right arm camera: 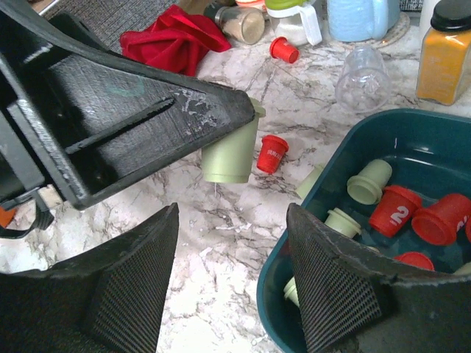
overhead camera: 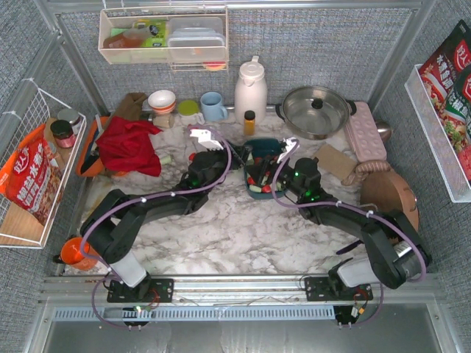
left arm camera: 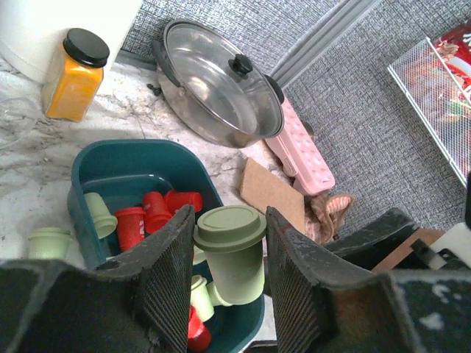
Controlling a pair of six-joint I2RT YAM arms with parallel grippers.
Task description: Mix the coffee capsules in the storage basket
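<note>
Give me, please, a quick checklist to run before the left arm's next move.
1. Left gripper shut on pale green capsule: ok.
2. That capsule over the storage basket: cannot tell; views disagree.
3. Right gripper open, empty: ok.
4. Every capsule inside basket: not ok; red capsule lies on the table.
5. Both colours inside the basket: ok.

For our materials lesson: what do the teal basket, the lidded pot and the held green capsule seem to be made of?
Teal basket: moulded plastic, smooth, slight sheen. Lidded pot: polished metal, probably steel, mirror reflections. Green capsule: matt plastic, apparently; even colour.
</note>
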